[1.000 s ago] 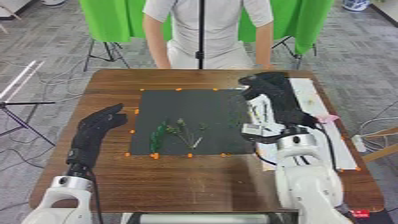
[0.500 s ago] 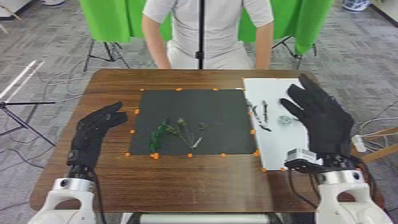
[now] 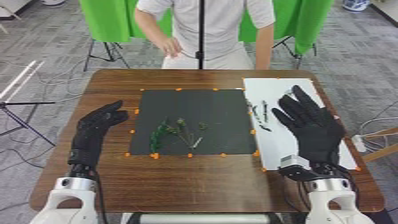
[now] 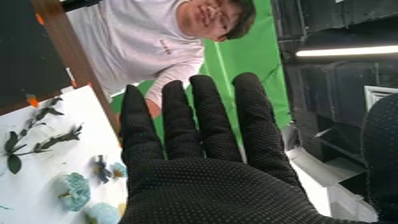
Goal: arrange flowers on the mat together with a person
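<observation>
The dark mat (image 3: 209,100) lies square to the tabletop (image 3: 178,185), orange tags (image 3: 155,156) dotting its edges. Its dark surface runs from the flowers to the 12 o'clock edge. The flowers sit on the mat's near half. At 8 o'clock is the green sprig (image 3: 158,137), its long axis close to 12–6, tip leaning toward 1. Just beside it, at 6 o'clock, the thin stems (image 3: 188,137) fan out, small muted heads toward 11 and 12, ends gathered toward 6. The sprig is densely green.

At 3 o'clock, a white sheet (image 3: 266,87) lies beside the mat. Near its mat-side edge are dark leafy sprigs (image 3: 266,112), one along 12–6, another slanting 11 to 5. The right wrist view also shows pale blue, ruffled flower heads (image 4: 75,189) on the sheet.

The left hand (image 3: 91,131) is at 9 o'clock, off the mat, fingers loosely curved toward 1, thumb apart, with brown wood between it and the mat. The right hand (image 3: 315,132) is over the sheet, fingers straight, slightly spread, pointing toward 11, thumb well apart.
</observation>
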Robot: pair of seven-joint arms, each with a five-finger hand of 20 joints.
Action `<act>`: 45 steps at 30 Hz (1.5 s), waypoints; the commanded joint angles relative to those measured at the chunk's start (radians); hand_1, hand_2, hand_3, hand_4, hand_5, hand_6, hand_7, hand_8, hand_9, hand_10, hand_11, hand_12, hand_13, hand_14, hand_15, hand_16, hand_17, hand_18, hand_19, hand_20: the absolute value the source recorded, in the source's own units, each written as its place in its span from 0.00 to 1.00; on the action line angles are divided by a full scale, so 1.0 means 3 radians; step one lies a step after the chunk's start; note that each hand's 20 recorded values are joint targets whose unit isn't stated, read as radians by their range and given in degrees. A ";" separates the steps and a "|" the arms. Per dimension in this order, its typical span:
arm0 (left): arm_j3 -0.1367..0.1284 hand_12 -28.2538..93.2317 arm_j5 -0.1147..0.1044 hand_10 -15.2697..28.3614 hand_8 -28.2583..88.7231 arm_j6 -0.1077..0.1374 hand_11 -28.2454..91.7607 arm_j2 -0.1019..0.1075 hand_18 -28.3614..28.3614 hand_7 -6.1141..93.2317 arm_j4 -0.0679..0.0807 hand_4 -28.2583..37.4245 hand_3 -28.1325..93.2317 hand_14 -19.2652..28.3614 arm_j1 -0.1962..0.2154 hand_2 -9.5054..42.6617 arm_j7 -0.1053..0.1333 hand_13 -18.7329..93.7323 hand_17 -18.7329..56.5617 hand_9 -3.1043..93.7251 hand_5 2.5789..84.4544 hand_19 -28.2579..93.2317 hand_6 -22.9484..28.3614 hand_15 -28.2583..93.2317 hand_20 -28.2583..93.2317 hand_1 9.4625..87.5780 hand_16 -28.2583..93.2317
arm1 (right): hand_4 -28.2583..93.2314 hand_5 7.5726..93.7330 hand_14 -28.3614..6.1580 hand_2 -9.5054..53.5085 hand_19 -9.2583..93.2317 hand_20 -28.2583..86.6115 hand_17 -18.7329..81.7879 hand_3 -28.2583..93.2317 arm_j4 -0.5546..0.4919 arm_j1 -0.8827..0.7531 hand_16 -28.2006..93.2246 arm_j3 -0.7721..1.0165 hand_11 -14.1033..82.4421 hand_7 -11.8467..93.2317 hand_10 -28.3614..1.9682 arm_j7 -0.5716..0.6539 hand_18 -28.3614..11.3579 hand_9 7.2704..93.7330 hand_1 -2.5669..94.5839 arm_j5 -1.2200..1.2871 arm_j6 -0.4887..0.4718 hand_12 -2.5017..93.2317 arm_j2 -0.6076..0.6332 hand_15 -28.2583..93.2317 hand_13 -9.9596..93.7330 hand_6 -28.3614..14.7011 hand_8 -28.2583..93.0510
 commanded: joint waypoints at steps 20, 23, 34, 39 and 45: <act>-0.0056 0.36 -0.0017 0.67 0.20 -0.0058 0.42 -0.0022 0.78 0.20 0.0003 0.15 0.76 0.80 0.0050 0.15 -0.0080 0.49 0.26 0.52 0.55 0.36 0.56 0.44 0.39 0.24 0.26 | 0.09 0.42 0.46 0.22 0.15 0.48 0.38 0.87 -0.0021 -0.0030 0.34 0.0034 0.20 0.19 0.46 0.0040 0.32 0.42 0.06 -0.0073 -0.0073 0.15 -0.0035 0.33 0.42 0.65 0.18; -0.0060 0.36 -0.0022 0.67 0.20 -0.0038 0.42 -0.0028 0.78 0.20 -0.0008 0.15 0.76 0.80 0.0060 0.15 -0.0074 0.49 0.26 0.52 0.55 0.36 0.56 0.44 0.39 0.24 0.26 | 0.09 0.43 0.46 0.23 0.15 0.48 0.38 0.87 -0.0030 -0.0031 0.34 0.0041 0.20 0.19 0.46 0.0037 0.32 0.42 0.06 -0.0087 -0.0066 0.15 -0.0056 0.33 0.43 0.65 0.18; -0.0080 0.36 -0.0019 0.67 0.20 -0.0089 0.42 -0.0009 0.78 0.20 0.0005 0.15 0.76 0.81 0.0029 0.15 -0.0111 0.49 0.26 0.52 0.55 0.36 0.56 0.44 0.39 0.24 0.26 | 0.09 0.44 0.45 0.23 0.16 0.49 0.38 0.87 -0.0033 -0.0037 0.35 0.0044 0.20 0.19 0.46 0.0046 0.32 0.43 0.06 -0.0091 -0.0078 0.16 -0.0057 0.33 0.44 0.65 0.18; -0.0071 0.36 -0.0016 0.67 0.20 -0.0103 0.41 0.0005 0.78 0.20 0.0021 0.15 0.76 0.80 -0.0006 0.15 -0.0097 0.49 0.26 0.52 0.55 0.36 0.56 0.44 0.39 0.24 0.26 | 0.09 0.45 0.45 0.23 0.16 0.49 0.38 0.87 -0.0022 -0.0008 0.35 0.0038 0.20 0.19 0.45 0.0020 0.31 0.43 0.07 -0.0093 -0.0074 0.16 -0.0022 0.33 0.44 0.65 0.18; -0.0070 0.36 -0.0012 0.67 0.20 -0.0125 0.41 0.0010 0.78 0.20 0.0027 0.15 0.76 0.80 -0.0024 0.15 -0.0107 0.49 0.26 0.52 0.55 0.36 0.56 0.44 0.39 0.24 0.26 | 0.09 0.45 0.45 0.23 0.16 0.49 0.38 0.87 -0.0020 -0.0014 0.36 0.0035 0.20 0.19 0.45 0.0017 0.32 0.43 0.07 -0.0106 -0.0091 0.16 -0.0032 0.33 0.44 0.64 0.18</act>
